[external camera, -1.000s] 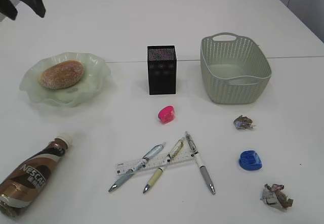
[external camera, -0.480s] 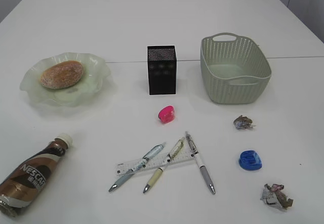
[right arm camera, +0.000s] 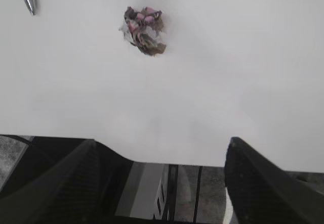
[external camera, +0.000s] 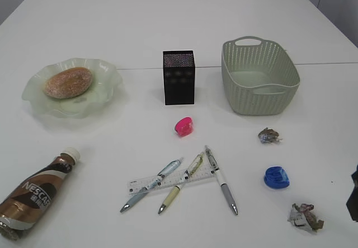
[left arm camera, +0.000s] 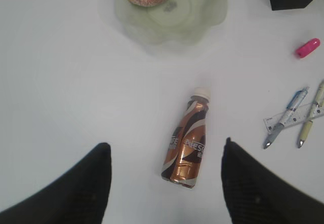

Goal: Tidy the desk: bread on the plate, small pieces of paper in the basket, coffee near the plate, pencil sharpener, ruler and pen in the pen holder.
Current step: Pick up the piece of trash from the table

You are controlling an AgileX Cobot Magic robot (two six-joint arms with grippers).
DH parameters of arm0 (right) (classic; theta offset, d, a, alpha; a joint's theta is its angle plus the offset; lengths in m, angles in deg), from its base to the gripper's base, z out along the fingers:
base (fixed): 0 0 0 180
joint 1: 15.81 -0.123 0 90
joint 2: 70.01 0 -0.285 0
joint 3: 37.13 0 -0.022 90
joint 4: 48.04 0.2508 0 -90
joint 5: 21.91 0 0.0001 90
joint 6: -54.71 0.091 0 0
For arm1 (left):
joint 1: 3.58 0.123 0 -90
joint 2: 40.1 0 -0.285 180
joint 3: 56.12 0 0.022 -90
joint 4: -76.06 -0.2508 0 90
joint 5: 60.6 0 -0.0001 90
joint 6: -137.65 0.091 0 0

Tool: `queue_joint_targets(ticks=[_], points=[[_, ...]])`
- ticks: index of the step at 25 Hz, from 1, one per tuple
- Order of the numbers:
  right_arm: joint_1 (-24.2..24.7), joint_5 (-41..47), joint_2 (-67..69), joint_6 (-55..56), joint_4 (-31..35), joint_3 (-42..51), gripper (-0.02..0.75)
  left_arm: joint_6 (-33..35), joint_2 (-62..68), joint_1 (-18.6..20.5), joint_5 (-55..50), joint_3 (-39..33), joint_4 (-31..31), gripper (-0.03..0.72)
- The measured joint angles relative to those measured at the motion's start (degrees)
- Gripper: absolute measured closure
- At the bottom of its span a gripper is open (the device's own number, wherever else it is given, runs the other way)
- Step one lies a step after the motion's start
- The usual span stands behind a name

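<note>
While the bread (external camera: 67, 82) sits on the plate (external camera: 106, 94) at ten o'clock, the coffee bottle (left arm camera: 186, 142) lies on the table (external camera: 112, 29) under the left tool (left arm camera: 164, 178), fingers spread apart. Right tool (right arm camera: 159, 176), also spread, hangs near a paper scrap (right arm camera: 144, 31).

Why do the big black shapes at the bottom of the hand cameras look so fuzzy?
Left wrist view: the black fingers sit very close to the lens, so they blur, while the coffee bottle stays sharp. Right wrist view: the fingers are soft too, and the crumpled paper looks slightly blurry. Exterior view: evenly lit, faint shadows.
</note>
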Motion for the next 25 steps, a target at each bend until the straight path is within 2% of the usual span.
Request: queue_joint_targets(ticks=[10,20,25], points=[[0.0,-9.9,14.2,-2.5,1.9,-0.6,0.174,0.1,-8.0,0.0,-0.1,-0.5,2.7,0.191],[0.0,-12.9,25.1,-3.6,2.1,-4.8,0.174,0.1,-10.0,0.0,-0.1,-4.2,2.7,0.191],[0.0,-14.1,29.4,-3.8,2.1,-7.0,0.241,0.1,-10.0,0.0,-0.1,-4.5,2.7,0.191]])
